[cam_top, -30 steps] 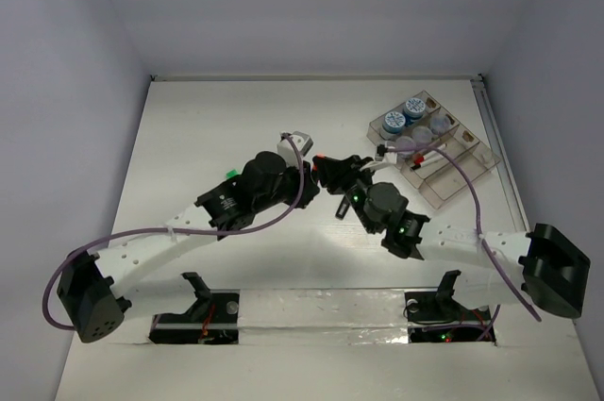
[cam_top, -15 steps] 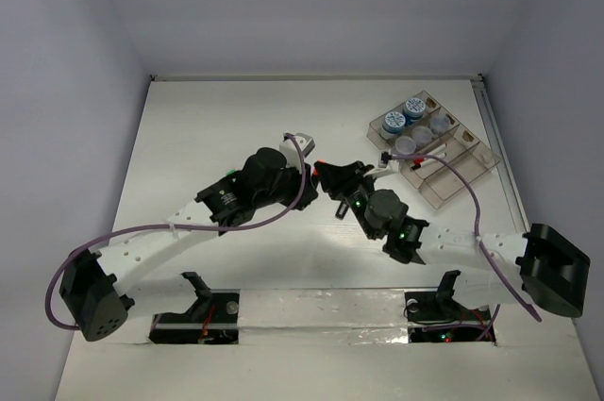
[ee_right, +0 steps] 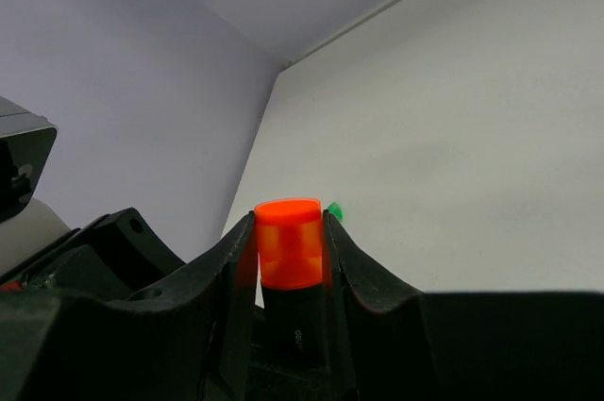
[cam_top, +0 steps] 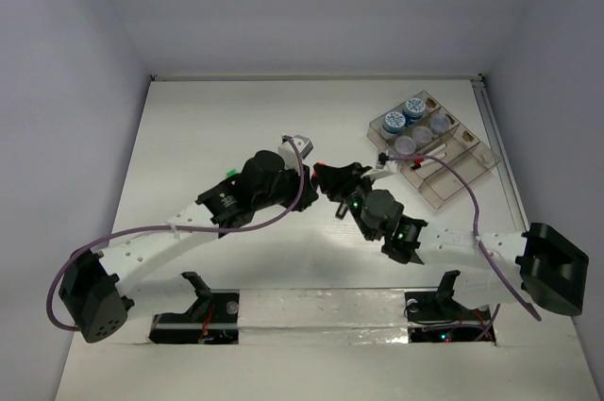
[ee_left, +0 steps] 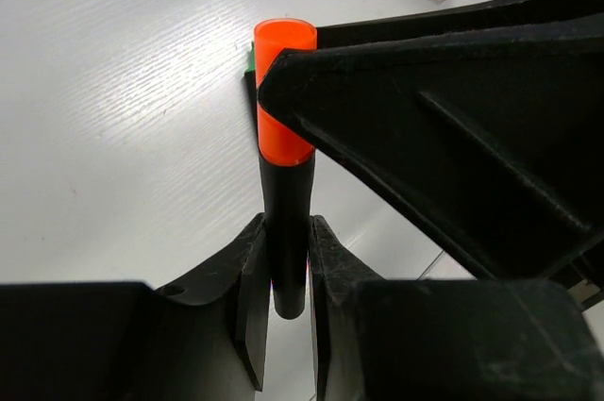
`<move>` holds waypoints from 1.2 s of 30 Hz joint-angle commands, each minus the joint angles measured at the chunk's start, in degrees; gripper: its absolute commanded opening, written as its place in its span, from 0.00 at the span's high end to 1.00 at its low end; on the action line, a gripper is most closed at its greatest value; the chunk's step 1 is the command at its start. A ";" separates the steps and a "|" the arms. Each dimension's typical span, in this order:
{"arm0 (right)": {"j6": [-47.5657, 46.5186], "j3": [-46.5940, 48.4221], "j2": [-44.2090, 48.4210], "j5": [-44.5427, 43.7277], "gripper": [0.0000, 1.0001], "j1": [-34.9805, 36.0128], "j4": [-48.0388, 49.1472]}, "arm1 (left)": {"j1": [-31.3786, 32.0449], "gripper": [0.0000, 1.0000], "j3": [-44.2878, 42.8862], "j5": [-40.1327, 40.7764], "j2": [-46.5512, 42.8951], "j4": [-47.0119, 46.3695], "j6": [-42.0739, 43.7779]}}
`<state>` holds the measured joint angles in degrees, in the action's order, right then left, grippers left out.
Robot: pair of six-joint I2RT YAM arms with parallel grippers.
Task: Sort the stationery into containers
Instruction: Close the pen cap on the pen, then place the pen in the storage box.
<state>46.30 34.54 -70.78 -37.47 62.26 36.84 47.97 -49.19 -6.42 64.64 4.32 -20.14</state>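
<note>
A stubby black highlighter with an orange cap (ee_left: 281,90) is held between both grippers above the table. My left gripper (ee_left: 283,231) is shut on its black body. My right gripper (ee_right: 289,226) is shut on its orange cap (ee_right: 289,245). In the top view the left gripper (cam_top: 309,175) and right gripper (cam_top: 333,179) meet mid-table, with a bit of orange (cam_top: 321,167) between them. The clear compartment tray (cam_top: 462,173) stands at the far right and holds round blue-lidded pots (cam_top: 394,120) and pens (cam_top: 427,161).
A small green bit (ee_right: 334,210) lies on the table beyond the orange cap; it also shows in the left wrist view (ee_left: 249,54). White walls close in the table on the left, back and right. Cables loop over both arms.
The left gripper and the right gripper have both moved a little down, and the two are still closed around the highlighter. The tray's contents have not moved.
</note>
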 commanded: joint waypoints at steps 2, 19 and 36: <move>4.76 -5.80 -0.07 16.83 1.00 7.88 -12.40 | -3.40 1.00 -8.65 10.37 -3.82 -29.46 2.13; -11.14 4.91 24.36 26.64 0.22 -5.56 -32.07 | -3.40 1.00 11.39 -0.17 -7.69 -33.58 -3.32; -29.96 17.84 22.36 58.65 0.04 -15.94 -40.10 | -3.40 1.00 16.67 -33.22 -10.15 -52.65 -10.27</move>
<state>19.07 49.47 -47.64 14.61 46.65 -2.39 44.29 -32.84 -32.36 56.53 -39.83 -28.12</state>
